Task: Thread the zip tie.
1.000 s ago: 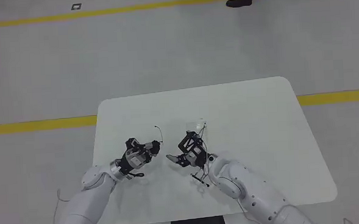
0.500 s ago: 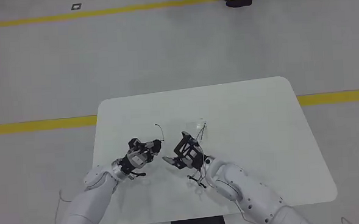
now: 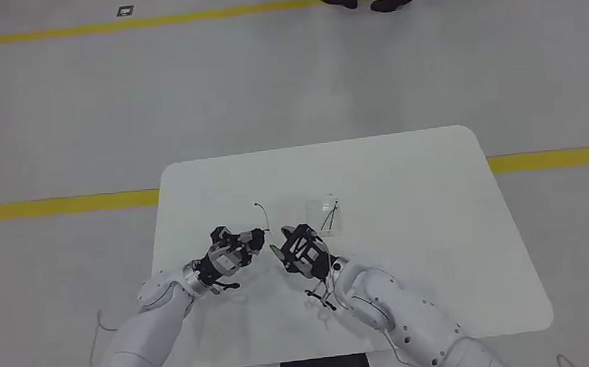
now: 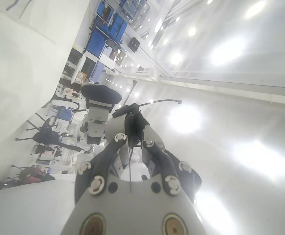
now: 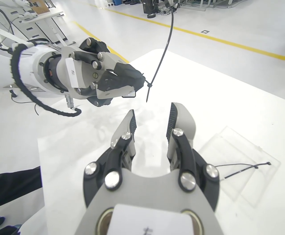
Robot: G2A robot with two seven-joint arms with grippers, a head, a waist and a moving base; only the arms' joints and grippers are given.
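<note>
Top view: The white desk (image 3: 424,177) carries one clear tray (image 3: 324,215), which serves as the reference point. Both arms lie low over the desk on the robot's side of the tray, forearms converging. The left gripper (image 3: 252,242) is furthest from the tray and the right gripper (image 3: 283,240) sits between it and the tray. One black zip tie (image 3: 265,220) rises from the left gripper, its long axis near upright and its free end arching away from the tray. Two thin spare ties (image 3: 328,218) appear to lie in the tray, though the count is uncertain.

Left wrist view: The left gripper (image 4: 132,120) is pressed together, pinching the zip tie (image 4: 160,101). One end of the strap runs back along the gripper body. The other projects past the fingertips and bends sideways, ending in a small head.

Right wrist view: The right gripper (image 5: 151,120) is partly open and holds nothing, its fingers aimed away from the tray at the left gripper (image 5: 133,80). The zip tie (image 5: 163,51) is clear of the desk (image 5: 200,89). A short tip hangs just beyond the right fingertips, apart from them, and the long part climbs upward. The tray (image 5: 245,144) lies beside the right gripper, with spare ties (image 5: 245,168) inside.
</note>
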